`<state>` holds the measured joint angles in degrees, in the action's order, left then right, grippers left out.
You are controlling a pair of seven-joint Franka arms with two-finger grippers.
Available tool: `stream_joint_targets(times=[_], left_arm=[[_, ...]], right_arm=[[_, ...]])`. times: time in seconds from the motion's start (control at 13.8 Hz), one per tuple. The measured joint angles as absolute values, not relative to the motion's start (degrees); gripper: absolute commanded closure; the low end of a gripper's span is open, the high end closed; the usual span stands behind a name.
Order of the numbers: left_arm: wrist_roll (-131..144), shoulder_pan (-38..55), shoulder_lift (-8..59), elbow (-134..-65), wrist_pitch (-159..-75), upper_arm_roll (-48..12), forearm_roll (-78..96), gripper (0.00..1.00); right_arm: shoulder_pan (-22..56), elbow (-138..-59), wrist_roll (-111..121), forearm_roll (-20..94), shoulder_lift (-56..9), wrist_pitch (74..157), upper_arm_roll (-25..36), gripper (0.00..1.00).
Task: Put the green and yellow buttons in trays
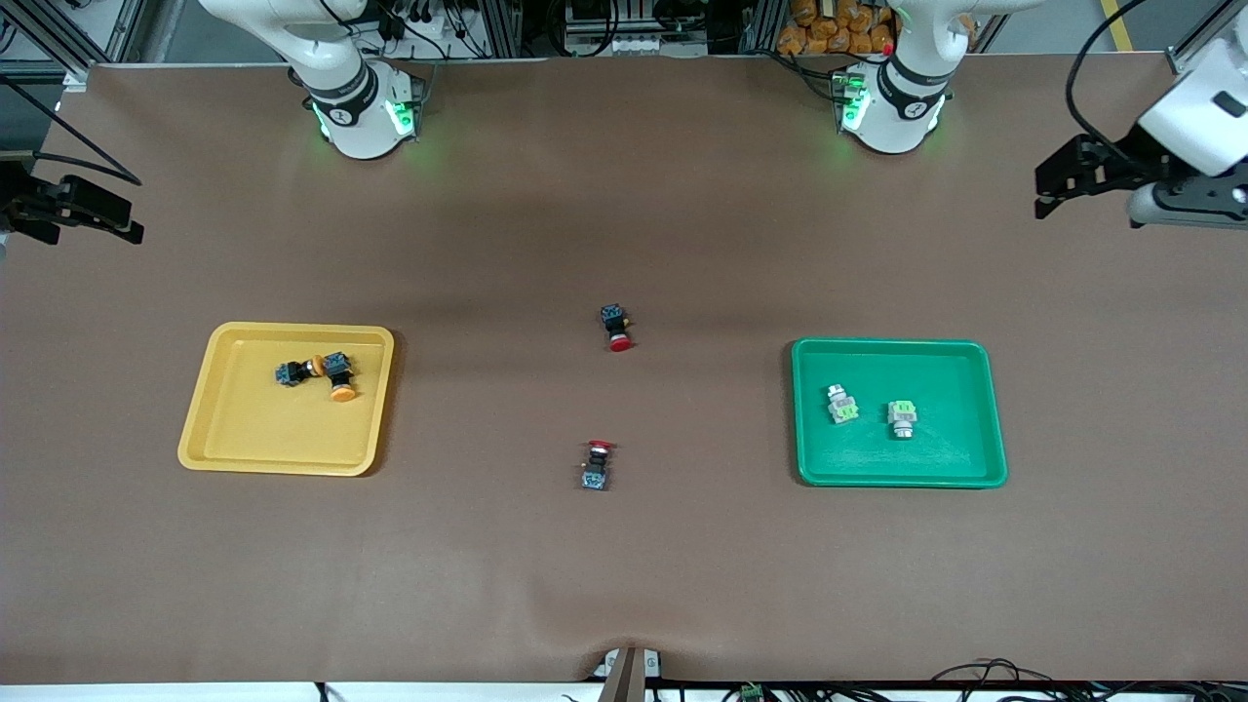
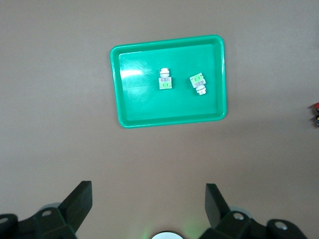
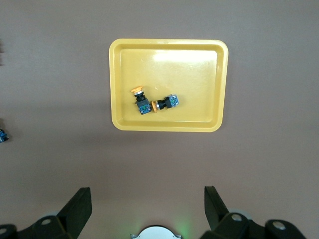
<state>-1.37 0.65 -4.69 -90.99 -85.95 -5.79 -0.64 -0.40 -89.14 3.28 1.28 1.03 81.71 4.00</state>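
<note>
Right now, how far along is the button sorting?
It looks done: both yellow buttons lie in the yellow tray, both green buttons in the green tray. Nothing is in hand; left gripper and right gripper wait, jaws open. Only red buttons remain out.

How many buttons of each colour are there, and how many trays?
Yellow buttons: 2, one and another, in the yellow tray
Green buttons: 2, one and another, in the green tray
Red buttons: 2, one and another, on the table between the trays
Trays: 2
Total: 6 buttons and 2 trays, 8 things
</note>
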Motion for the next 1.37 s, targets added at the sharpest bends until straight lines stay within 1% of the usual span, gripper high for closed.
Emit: stream_joint_targets(times=[1.16,1.37], left_arm=[[-1.4,1.4,-4.0,-91.3,-85.9,-5.7,-0.6,0.00],[0.3,1.3,-4.0,-91.3,-85.9,-5.6,1.4,0.00]], right_arm=[[-0.6,-88.4,3.1,1.6,-0.2,81.9,4.1,0.00],[-0.6,-88.0,3.1,1.7,-0.2,81.9,4.1,0.00]])
